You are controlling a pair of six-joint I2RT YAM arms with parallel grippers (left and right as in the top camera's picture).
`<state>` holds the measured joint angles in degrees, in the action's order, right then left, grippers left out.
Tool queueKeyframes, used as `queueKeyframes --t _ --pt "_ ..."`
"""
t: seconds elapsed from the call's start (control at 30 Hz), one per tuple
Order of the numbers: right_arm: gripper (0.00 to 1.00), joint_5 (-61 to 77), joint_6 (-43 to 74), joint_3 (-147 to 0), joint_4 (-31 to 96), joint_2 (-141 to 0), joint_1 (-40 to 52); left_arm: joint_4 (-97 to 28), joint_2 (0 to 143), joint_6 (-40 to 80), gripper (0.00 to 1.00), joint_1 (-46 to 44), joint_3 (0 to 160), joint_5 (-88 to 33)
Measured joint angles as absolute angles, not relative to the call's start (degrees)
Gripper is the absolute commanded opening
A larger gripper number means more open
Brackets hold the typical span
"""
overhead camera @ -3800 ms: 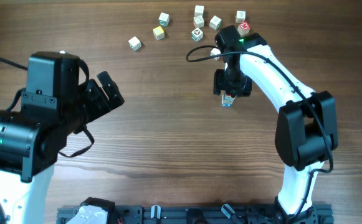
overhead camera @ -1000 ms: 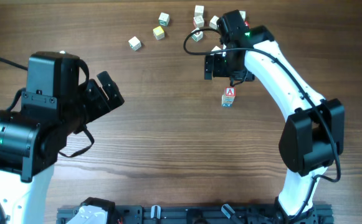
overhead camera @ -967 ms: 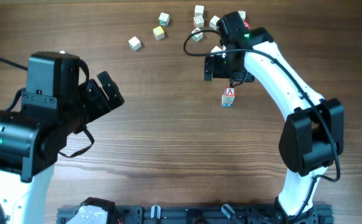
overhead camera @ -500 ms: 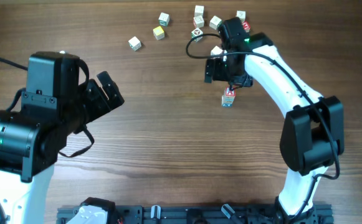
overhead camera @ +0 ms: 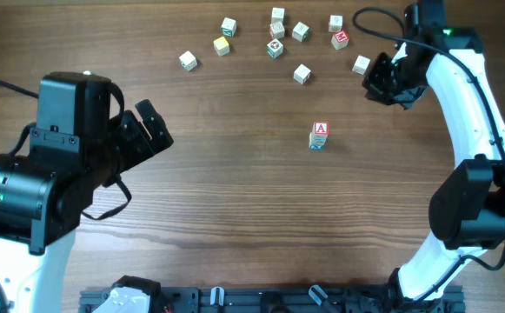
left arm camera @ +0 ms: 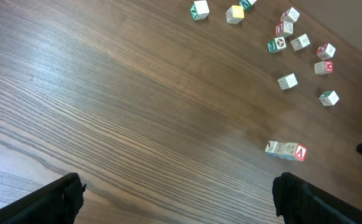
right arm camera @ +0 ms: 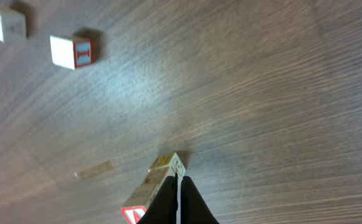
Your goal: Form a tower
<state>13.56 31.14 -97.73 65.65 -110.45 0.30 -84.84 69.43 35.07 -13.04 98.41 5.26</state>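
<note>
Tower (left arm camera: 286, 150) side-on from left wrist

**A robotics lab bench set up for manipulation trials**

This looks like a robotics lab or test station rather than a home or shop. Two robot arms stand at the near edge of a dark wood-grain tabletop (overhead camera: 235, 209). The left arm (overhead camera: 52, 191) has bulky black housings, and the right arm (overhead camera: 474, 104) has white links with black joints and a loose black cable (overhead camera: 375, 10) looping off its wrist. A black slotted mounting rail (overhead camera: 235, 300) runs along that same edge. The only goods on the tabletop are test props: small wooden letter cubes (overhead camera: 275, 35) scattered at the far side, and a little tower (overhead camera: 320, 135) of the same cubes standing apart from them.
</note>
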Motion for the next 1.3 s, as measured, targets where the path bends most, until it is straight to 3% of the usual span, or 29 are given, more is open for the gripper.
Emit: queueKeyframes --t 0.27,0.8,1.3 --pt "0.04 14.8 35.8 -97.1 70.6 -110.5 0.7 -84.8 69.4 35.0 1.0 -13.0 98.4 5.3" --pt "0.04 23.2 42.1 -81.1 56.5 -111.5 0.7 -84.8 69.4 35.1 1.0 -13.0 98.4 5.3" --pt "0.04 25.8 47.0 -80.3 55.5 -113.9 0.7 -84.8 69.4 35.0 1.0 -13.0 98.4 5.3"
